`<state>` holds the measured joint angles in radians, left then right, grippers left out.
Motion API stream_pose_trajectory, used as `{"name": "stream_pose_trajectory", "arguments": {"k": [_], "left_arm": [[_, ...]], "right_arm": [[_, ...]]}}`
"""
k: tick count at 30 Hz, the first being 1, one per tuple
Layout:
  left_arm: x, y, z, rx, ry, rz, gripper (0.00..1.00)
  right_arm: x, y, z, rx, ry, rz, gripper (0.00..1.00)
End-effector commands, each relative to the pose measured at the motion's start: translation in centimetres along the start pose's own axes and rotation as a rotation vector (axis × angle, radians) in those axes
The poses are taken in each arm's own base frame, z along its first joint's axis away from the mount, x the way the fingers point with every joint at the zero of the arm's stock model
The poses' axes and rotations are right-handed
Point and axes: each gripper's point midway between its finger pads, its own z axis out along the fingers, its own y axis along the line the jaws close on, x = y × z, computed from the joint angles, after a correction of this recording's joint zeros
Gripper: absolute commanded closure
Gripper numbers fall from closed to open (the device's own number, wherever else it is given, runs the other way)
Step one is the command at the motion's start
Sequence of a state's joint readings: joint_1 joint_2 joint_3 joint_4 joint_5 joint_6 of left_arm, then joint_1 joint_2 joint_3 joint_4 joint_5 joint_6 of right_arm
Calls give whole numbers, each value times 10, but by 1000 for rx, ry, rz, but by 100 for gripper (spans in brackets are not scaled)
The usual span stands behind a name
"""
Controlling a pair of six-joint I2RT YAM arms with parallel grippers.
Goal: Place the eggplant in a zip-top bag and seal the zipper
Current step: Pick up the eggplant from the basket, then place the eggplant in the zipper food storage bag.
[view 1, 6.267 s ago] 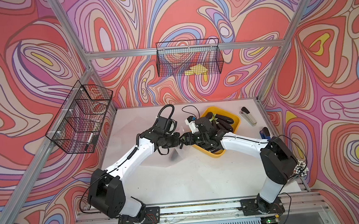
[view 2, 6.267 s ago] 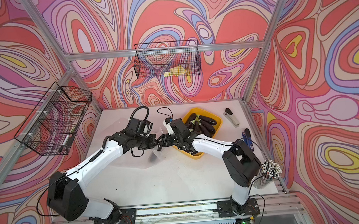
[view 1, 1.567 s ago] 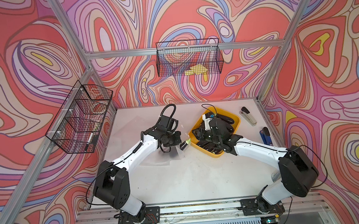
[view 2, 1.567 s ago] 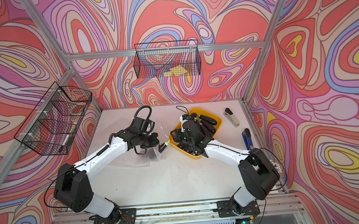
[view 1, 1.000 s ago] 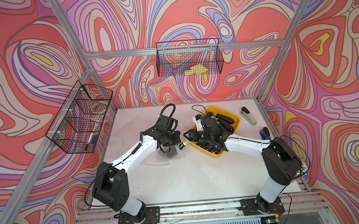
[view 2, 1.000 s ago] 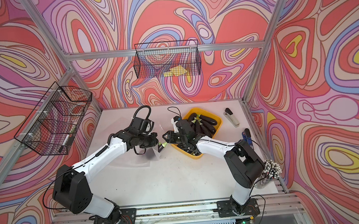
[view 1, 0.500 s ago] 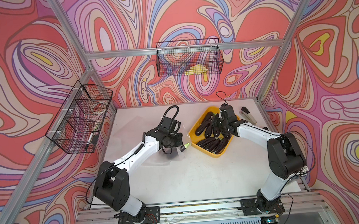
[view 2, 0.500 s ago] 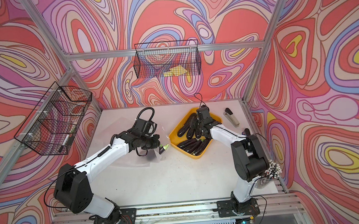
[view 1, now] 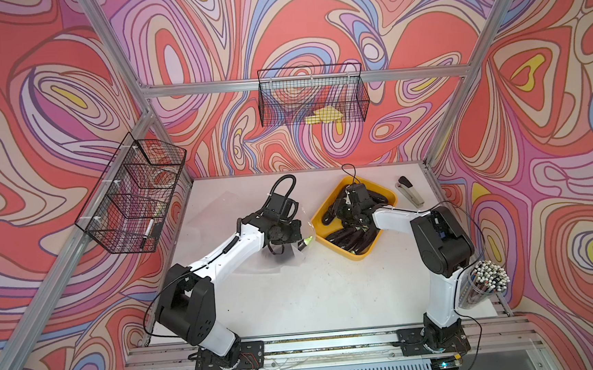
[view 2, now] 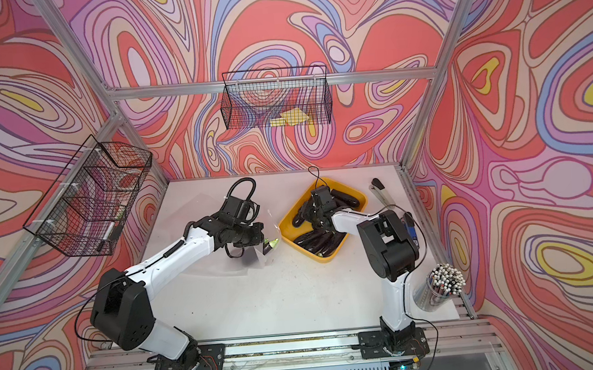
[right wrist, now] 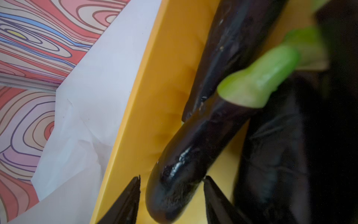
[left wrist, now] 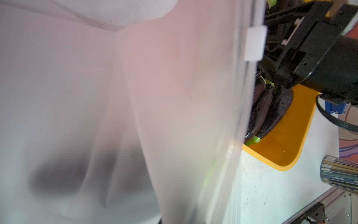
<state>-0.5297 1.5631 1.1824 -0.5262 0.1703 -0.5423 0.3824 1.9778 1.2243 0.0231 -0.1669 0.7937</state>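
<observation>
The right gripper [right wrist: 171,186] is set low in the yellow plastic tray [right wrist: 139,116], its jaws part open on either side of the rounded end of a dark purple eggplant [right wrist: 184,164]; nothing is gripped yet. The left gripper [view 1: 293,233] is closed on the clear plastic zip-top bag [view 1: 298,255], which is held up just beside the tray. A green stem [view 1: 308,241] is seen at its mouth, but whether an eggplant is inside cannot be told. The jaws are best closed squarely across the glossy, probably slippery body, farther from the tip, with the neighbouring eggplants left undisturbed
</observation>
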Motion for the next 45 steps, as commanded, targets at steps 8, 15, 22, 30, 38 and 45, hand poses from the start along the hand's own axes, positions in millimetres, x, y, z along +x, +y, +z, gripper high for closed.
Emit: {"name": "stream_pose_trajectory", "arguments": {"k": [8,15,22,30,38,45], "left_arm": [[-9,-2,-9,-17,-20,24,100],[-10,1,-14,-39,-23,40,100],[-13,3,-8,-45,-24,36,100],[-14,-8,2,2,3,15,100],[-15,-14,-5,50,5,-17,100],[-23,-17,-22,130,-22,-91,100]], "right_arm": [[-16,-8,30,40,-59,163,39],[-28,4,19,9,-117,179,63],[-33,25,-26,-38,-134,102,74],[-14,118,-102,-333,-231,-121,72],[44,165,-99,-450,-257,-179,71],[78,158,-86,-449,-240,-152,69]]}}
